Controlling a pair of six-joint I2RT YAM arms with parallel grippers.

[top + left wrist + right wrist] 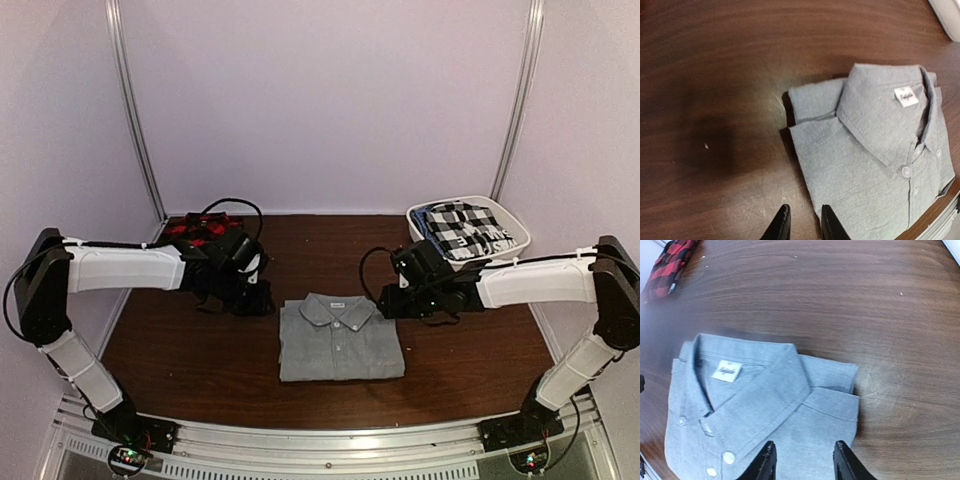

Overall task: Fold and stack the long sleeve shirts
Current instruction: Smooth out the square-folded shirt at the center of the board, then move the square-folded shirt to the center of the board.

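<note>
Left gripper (802, 222): fingers a little apart, nothing between them, hanging low over the table (190, 350) at the edge of the grey shirt (340, 340). In its wrist view one fingertip sits over bare wood and the other right at the shirt's side edge; can't tell if it touches the cloth. Right gripper (805, 460): fingers wider apart, also empty, hovering over the opposite shoulder area of the same shirt, near the collar end. Can't tell contact there either. The grey shirt lies flat between the two grippers, folded into a neat rectangle, collar on the far side, buttoned front up, white neck label showing. The red-and-black plaid shirt (200, 230) is bunched up behind the left gripper, at the far left corner of the table, partly hidden by that arm, well apart from the grey one. Behind the right gripper, at the far right corner, sits a white basket (512, 226) with black-and-white checked cloth (465, 230) in it.
</note>
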